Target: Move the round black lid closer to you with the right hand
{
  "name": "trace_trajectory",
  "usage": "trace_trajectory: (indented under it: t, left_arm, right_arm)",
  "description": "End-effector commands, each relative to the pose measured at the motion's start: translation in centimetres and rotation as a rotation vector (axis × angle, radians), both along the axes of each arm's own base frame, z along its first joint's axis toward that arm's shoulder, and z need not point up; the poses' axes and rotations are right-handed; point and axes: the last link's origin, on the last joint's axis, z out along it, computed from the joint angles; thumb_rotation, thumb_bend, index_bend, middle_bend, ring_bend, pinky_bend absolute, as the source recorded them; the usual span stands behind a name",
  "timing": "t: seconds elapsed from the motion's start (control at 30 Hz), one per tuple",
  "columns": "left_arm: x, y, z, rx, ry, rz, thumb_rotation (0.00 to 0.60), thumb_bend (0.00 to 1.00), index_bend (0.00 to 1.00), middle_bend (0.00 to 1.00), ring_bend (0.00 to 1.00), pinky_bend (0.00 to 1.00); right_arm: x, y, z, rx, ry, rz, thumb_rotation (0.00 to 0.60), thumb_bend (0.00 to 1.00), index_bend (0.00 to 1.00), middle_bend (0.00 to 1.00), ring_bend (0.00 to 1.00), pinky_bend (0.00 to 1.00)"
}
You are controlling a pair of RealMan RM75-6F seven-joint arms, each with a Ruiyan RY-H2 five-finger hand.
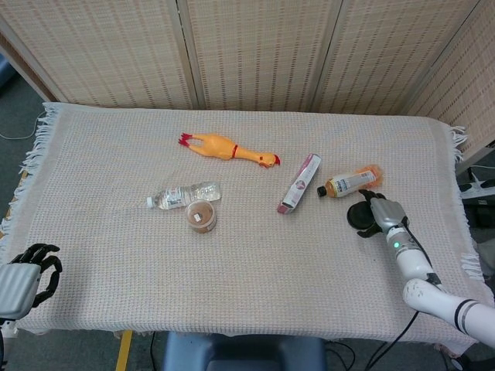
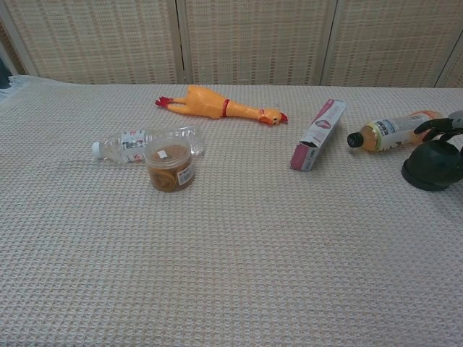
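Round black lid point(image 1: 360, 214) lies on the beige woven cloth point(image 1: 247, 270), just in front of the orange juice bottle point(image 1: 351, 182). Right hand point(image 1: 381, 216) sits over the lid's right side, fingers point(image 2: 434, 126) behind it and thumb in front; can't tell if it actually grips. Pink box point(image 1: 299, 182) lies left of the bottle. Left hand point(image 1: 23, 278) well away at the cloth's near-left corner, fingers curled, holding nothing.

Rubber chicken point(image 1: 229, 148), water bottle point(image 1: 184, 195) touching a jar point(image 1: 201, 216), pink box point(image 1: 299, 183), orange bottle point(image 1: 352, 182) (lying down).
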Motion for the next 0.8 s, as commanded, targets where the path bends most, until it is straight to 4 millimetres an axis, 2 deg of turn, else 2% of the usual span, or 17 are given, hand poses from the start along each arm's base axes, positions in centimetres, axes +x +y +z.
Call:
trace_trajectory:
  t: [0.03, 0.57, 0.8]
  left_arm:
    - [0.0, 0.0, 0.0, 0.0, 0.0, 0.0, 0.6, 0.53, 0.59, 0.29, 0.22, 0.43]
    - [-0.1, 0.1, 0.2, 0.003, -0.006, 0.006, 0.6, 0.53, 0.59, 0.29, 0.22, 0.43]
    - [-0.1, 0.0, 0.2, 0.006, -0.009, 0.004, 0.6, 0.53, 0.59, 0.29, 0.21, 0.43]
  right_arm:
    - [0.0, -0.4, -0.5, 0.01, 0.012, -0.007, 0.6, 0.12, 0.08, 0.09, 0.09, 0.3]
    - [0.0, -1.7, -2.1, 0.05, 0.037, -0.04, 0.6, 0.12, 0.12, 0.1, 0.09, 0.3]
    - [-0.1, -1.4, -2.6, 0.069, 0.055, -0.03, 0.6, 0.15, 0.18, 0.14, 0.13, 0.34]
